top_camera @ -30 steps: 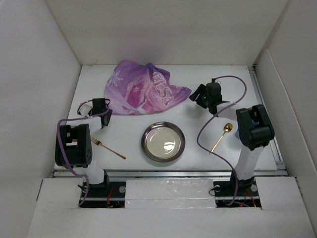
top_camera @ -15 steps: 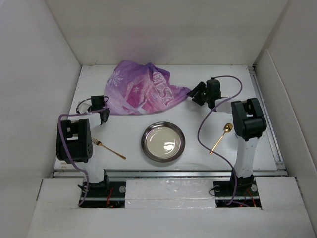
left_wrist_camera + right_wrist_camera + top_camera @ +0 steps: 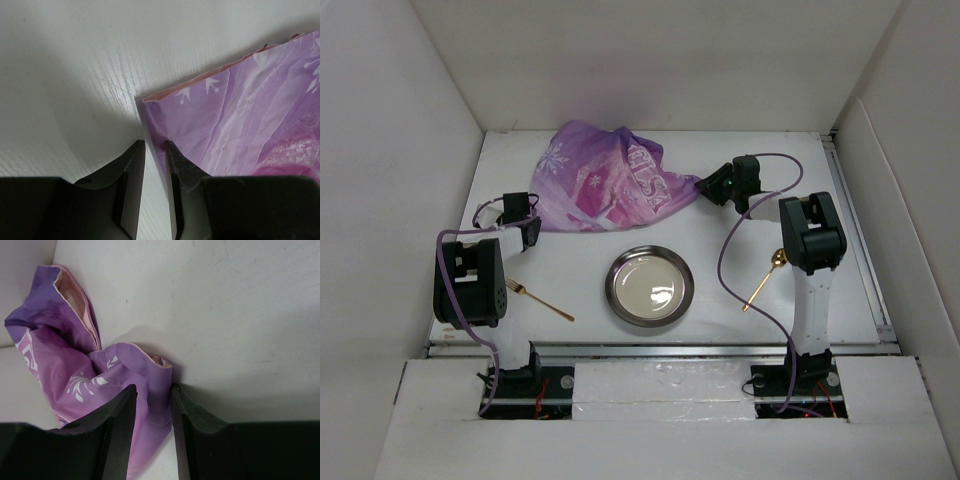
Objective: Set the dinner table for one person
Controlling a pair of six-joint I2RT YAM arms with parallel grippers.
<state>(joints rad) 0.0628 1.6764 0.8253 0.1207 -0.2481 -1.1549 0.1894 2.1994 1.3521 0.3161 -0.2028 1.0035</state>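
Observation:
The white dinner table (image 3: 570, 270) holds a crumpled purple ELSA placemat (image 3: 605, 190) at the back. A steel plate (image 3: 649, 285) lies at the front centre, a gold fork (image 3: 542, 300) to its left and a gold spoon (image 3: 765, 278) to its right. My left gripper (image 3: 527, 228) is low at the placemat's left corner. In its wrist view the left gripper (image 3: 155, 145) is narrowly open, with the placemat edge (image 3: 200, 120) against the right finger. My right gripper (image 3: 713, 187) is at the placemat's right corner. In its wrist view the right gripper (image 3: 153, 388) straddles that folded corner (image 3: 155, 375), jaws still apart.
White walls (image 3: 430, 150) enclose the table on the left, back and right. A rail (image 3: 660, 350) runs along the near edge. Purple cables (image 3: 730, 250) loop from both arms over the table.
My right gripper has moved left and back to the placemat's right corner. My left gripper shifted slightly back to the left corner. Plate, fork and spoon have not moved.

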